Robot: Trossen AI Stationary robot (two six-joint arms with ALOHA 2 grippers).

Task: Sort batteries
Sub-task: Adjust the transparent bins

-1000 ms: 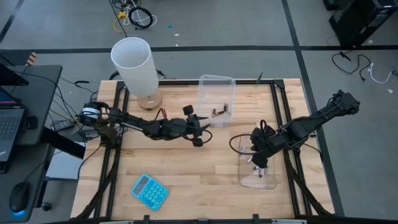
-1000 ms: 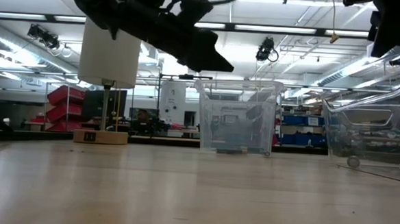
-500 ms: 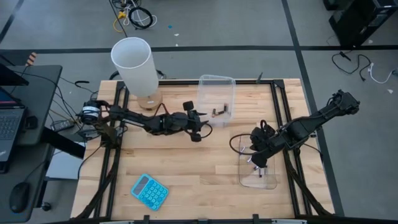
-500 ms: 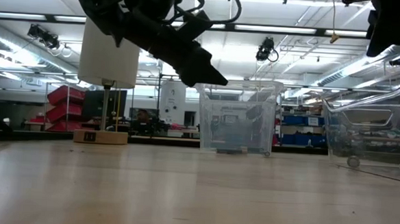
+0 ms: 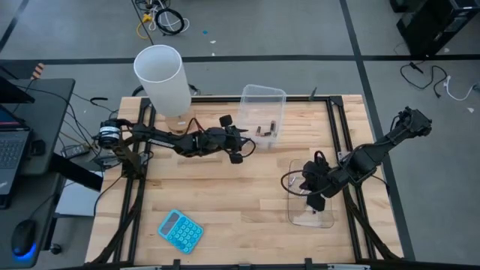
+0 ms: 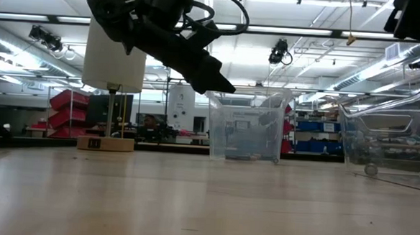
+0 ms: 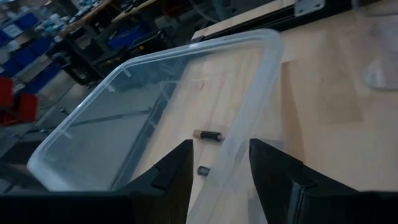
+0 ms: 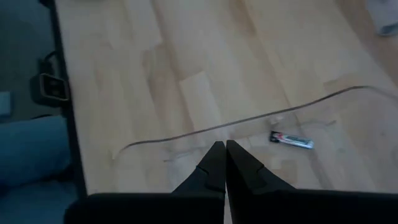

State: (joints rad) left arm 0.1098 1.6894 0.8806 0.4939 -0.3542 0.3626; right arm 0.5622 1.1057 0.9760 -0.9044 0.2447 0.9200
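Note:
A clear tub (image 5: pixel 263 112) stands at the table's far middle with three small dark batteries (image 7: pixel 208 135) on its floor. My left gripper (image 5: pixel 237 147) hangs open beside the tub's left wall, at the height of its rim (image 7: pixel 245 118). In the left wrist view the rim runs between the fingers farther off. A second clear tub (image 5: pixel 312 201) stands at the near right and holds a silvery battery (image 8: pixel 291 140). My right gripper (image 5: pixel 313 196) hangs shut above that tub, nothing between its fingers (image 8: pixel 222 163).
A tall white lamp (image 5: pixel 161 79) stands on its wooden foot at the far left, close behind my left arm. A blue calculator (image 5: pixel 180 231) lies near the front left edge. Bare wood lies between the two tubs.
My left gripper has swung toward the table's far edge and closer to the far tub, staying open. My right gripper has tipped a little above the near tub and stays shut.

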